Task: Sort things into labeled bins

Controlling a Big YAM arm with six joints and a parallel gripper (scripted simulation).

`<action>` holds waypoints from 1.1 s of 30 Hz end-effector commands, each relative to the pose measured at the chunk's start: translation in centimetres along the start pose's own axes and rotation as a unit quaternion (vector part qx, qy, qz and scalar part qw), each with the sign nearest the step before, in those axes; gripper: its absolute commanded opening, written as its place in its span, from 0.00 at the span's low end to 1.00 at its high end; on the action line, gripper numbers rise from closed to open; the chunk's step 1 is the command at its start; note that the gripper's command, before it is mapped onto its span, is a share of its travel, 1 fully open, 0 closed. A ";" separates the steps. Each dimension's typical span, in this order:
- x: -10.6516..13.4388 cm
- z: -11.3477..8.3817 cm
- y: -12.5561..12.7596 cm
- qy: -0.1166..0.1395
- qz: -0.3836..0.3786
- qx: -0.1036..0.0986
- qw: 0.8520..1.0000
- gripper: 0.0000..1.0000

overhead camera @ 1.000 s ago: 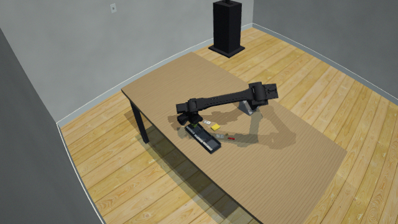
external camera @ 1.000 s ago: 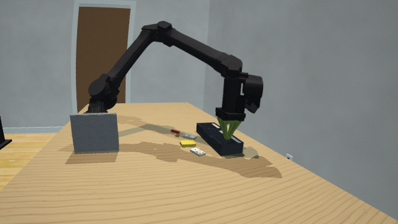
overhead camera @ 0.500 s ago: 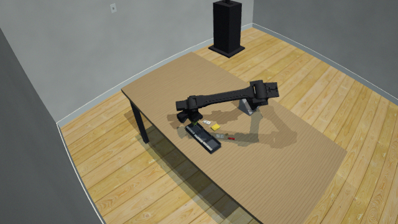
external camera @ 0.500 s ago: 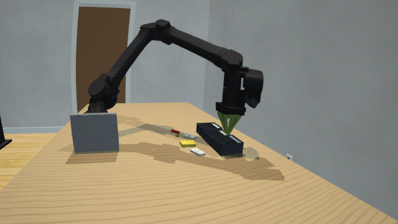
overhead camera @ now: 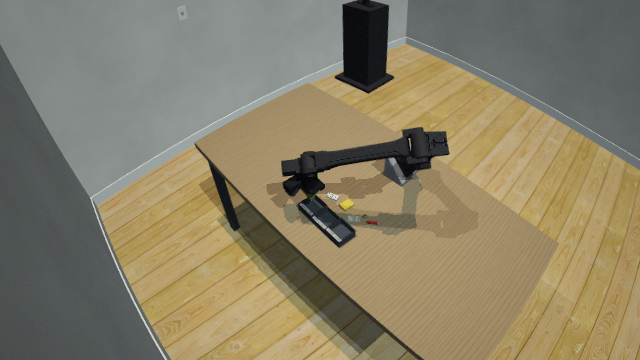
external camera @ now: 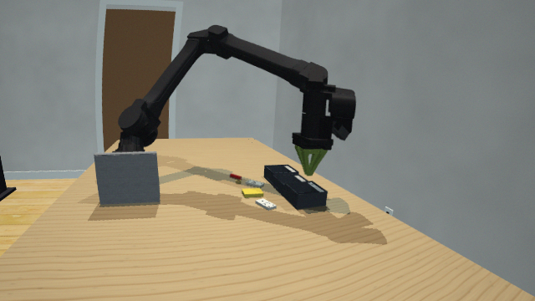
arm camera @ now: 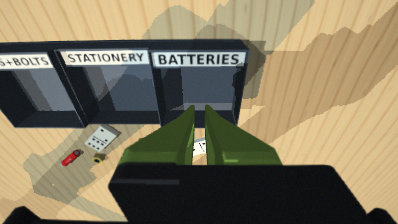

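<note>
Hovering above the batteries bin [arm camera: 200, 87], the nearly closed gripper [arm camera: 199, 131] holds nothing visible; it should open wide before descending to any item.

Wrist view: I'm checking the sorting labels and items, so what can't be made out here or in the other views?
Leftmost bin label: wrist view, cut by the left edge.
White piece: wrist view, mostly hidden behind the end effector.
Grey item: top view, too small to identify.
</note>
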State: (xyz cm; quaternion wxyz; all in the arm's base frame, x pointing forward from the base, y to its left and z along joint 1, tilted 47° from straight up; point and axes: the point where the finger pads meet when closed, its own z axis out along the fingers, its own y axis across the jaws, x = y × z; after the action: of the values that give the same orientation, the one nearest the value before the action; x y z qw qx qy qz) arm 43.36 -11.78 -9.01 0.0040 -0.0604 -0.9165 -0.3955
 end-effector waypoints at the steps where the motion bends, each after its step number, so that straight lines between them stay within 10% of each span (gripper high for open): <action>1: 0.2 0.7 0.4 0.009 -0.006 -0.002 1.000 0.08; 28: -0.2 0.6 0.5 0.000 -0.010 0.003 1.000 0.08; 33: -0.6 -0.2 3.6 -0.007 -0.012 0.005 1.000 0.08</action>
State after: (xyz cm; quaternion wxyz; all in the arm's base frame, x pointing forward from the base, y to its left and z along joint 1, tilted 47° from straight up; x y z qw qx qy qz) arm 43.08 -11.10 -8.46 0.0045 -0.0645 -0.9147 -0.3990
